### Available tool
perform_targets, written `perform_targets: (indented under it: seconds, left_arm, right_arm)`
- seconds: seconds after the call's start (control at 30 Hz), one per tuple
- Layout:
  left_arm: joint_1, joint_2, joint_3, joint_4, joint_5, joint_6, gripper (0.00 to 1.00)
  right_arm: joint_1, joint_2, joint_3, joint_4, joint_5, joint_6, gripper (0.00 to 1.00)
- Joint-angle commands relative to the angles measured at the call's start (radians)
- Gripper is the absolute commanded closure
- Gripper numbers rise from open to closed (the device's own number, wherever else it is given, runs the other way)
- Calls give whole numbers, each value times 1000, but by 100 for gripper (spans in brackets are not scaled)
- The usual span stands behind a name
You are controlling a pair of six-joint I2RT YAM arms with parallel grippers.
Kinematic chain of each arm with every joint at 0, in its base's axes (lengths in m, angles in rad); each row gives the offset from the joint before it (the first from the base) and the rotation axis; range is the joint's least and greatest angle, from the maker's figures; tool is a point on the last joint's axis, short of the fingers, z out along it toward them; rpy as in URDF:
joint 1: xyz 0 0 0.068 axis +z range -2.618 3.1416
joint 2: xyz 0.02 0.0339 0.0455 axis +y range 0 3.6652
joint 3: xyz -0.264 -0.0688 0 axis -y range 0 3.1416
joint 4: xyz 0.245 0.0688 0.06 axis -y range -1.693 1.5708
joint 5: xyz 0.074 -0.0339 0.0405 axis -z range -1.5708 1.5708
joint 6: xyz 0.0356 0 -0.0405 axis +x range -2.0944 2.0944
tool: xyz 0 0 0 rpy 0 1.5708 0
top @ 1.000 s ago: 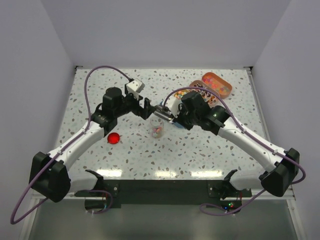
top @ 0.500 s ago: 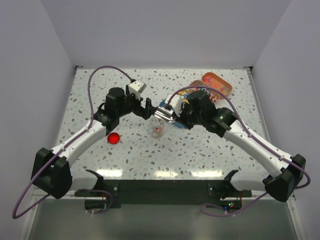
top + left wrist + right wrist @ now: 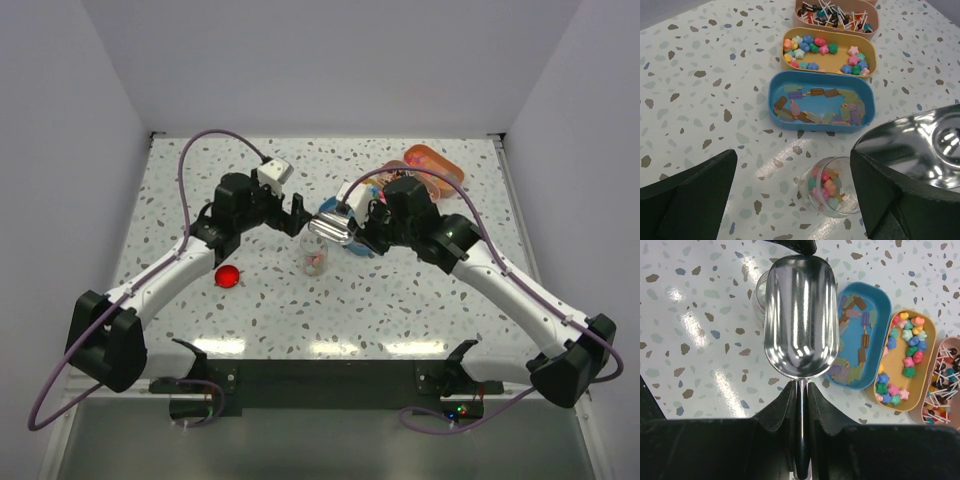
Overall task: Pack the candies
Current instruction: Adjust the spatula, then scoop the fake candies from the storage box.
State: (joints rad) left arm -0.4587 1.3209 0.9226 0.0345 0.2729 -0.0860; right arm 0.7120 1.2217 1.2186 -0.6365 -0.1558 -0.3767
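A small clear jar (image 3: pixel 832 192) stands on the table, partly filled with mixed-colour candies (image 3: pixel 826 186). My left gripper (image 3: pixel 792 165) is open, with its fingers wide apart and well higher than the jar. My right gripper (image 3: pixel 801 390) is shut on the handle of the silver scoop (image 3: pixel 800 315). The scoop's bowl is empty and hovers beside and above the jar (image 3: pixel 314 257). More candies lie in a blue tin (image 3: pixel 777 92), a yellow tin (image 3: pixel 872 50) and a pink tin (image 3: pixel 799 17) behind the jar.
A red round lid (image 3: pixel 228 277) lies on the table left of the jar, under the left arm. The tins sit in a row toward the back right (image 3: pixel 435 165). Grey walls close in the table on three sides.
The right gripper has drawn the scoop slightly back and up from over the jar, bowl now level and empty. The left arm has shifted only a little.
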Motion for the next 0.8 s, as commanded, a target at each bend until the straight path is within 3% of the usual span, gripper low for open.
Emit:
perform_targets:
  seconds: [0.0, 0.3, 0.43, 0.77]
  left_arm:
    - [5, 26, 39, -16, -38, -7, 0]
    - [109, 92, 131, -1, -8, -153, 1]
    - [124, 193, 220, 5, 5, -169, 1]
    - [91, 523, 487, 119, 61, -245, 18]
  right_arm:
    - [-20, -22, 59, 97, -65, 16, 100]
    - [-166, 85, 147, -18, -25, -14, 100]
    - [-239, 162, 188, -89, 28, 7, 100]
    - [-365, 401, 312, -183, 137, 185, 100]
